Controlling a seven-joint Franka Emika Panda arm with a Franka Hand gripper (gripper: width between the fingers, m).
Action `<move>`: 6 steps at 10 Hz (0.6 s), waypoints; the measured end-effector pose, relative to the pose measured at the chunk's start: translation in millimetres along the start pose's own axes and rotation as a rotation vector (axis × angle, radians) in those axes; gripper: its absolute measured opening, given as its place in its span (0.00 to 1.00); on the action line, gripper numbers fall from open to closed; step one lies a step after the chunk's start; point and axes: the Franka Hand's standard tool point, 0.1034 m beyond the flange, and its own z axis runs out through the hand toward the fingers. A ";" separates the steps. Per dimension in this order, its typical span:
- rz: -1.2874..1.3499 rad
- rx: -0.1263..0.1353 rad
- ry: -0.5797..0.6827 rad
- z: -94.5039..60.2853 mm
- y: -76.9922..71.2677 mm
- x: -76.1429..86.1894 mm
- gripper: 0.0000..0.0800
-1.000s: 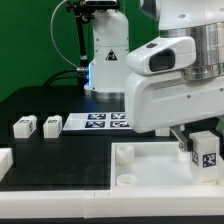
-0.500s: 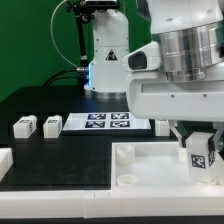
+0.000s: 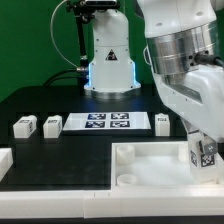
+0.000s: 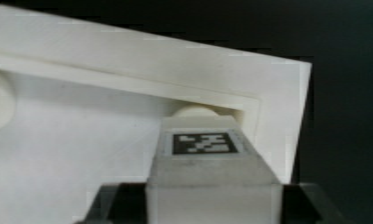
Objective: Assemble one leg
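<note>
My gripper (image 3: 203, 150) is shut on a leg (image 3: 204, 153), a small white block with a black-and-white tag, held tilted over the right part of the large white tray-like piece (image 3: 150, 165). In the wrist view the leg (image 4: 208, 150) sits between my dark fingers (image 4: 124, 203) with its far end at a round corner socket (image 4: 204, 111) of the white piece (image 4: 94, 110). Three more legs lie on the table: two at the exterior view's left (image 3: 23, 127) (image 3: 52, 124) and one (image 3: 161, 122) beside the marker board.
The marker board (image 3: 105, 122) lies flat at the middle back. A white robot base (image 3: 110, 50) stands behind it. Another round socket (image 3: 127, 181) shows at the tray's front corner. A small white part (image 3: 4, 160) lies at the exterior view's left edge.
The arm has swung and tilted towards the exterior view's right, uncovering the third loose leg by the marker board. The held leg has stayed over the tray's right side, now tilted.
</note>
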 end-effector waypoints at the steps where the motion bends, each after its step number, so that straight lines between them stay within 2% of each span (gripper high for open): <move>1: 0.129 0.005 -0.008 0.0 -0.6 0.3 0.36; 2: 0.129 0.005 -0.007 0.0 -0.5 0.3 0.36; 3: 0.122 0.005 -0.007 0.1 -0.5 0.1 0.49; 4: 0.057 0.001 -0.007 0.4 0.1 -0.9 0.49; 5: -0.066 -0.014 -0.008 1.3 2.1 -4.6 0.67; 6: -0.222 -0.042 -0.007 1.5 4.8 -7.1 0.79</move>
